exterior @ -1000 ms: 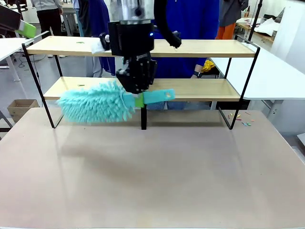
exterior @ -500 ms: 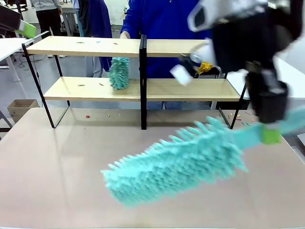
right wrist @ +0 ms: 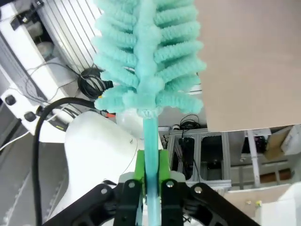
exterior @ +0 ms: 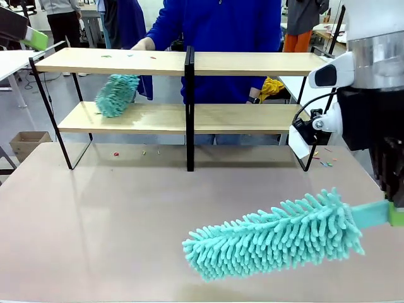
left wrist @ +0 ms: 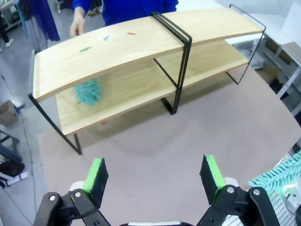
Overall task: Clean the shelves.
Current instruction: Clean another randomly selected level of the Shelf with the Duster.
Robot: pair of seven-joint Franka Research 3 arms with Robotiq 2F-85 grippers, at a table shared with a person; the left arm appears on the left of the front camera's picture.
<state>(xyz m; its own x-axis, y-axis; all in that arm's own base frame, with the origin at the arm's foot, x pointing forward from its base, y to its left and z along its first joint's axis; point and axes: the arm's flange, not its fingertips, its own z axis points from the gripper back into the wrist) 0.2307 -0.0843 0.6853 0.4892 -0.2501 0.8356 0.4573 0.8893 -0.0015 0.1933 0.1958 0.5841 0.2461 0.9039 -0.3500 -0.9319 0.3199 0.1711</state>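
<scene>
Inventory for your check:

1. Shelves (exterior: 189, 63): a two-tier wooden rack in a black frame, standing at the far side of the table (exterior: 126, 221). It is unmoved since the earlier frames. Small coloured scraps (exterior: 151, 57) lie on the left half of its top board.
2. Right gripper (exterior: 394, 211): at the near right of the table. Its green pads (right wrist: 139, 165) are clamped together on the handle of a teal chenille duster (exterior: 278, 237). A second ago you had it up at the lower board, in front of the central post. It is now well clear of the rack.
3. Chenille duster: held roughly level above the table top, head pointing left. It sits lower and farther right than half a second ago.
4. Left gripper (left wrist: 155, 172): held high above the table, facing down at the rack. Its pads stand wide apart with nothing between them.
5. Second duster (exterior: 117, 95): teal, on the left end of the lower board. It is farther left and more tilted than half a second ago.
6. Person's hand (exterior: 144, 44): at the back edge of the top board. It too has shifted left.
</scene>
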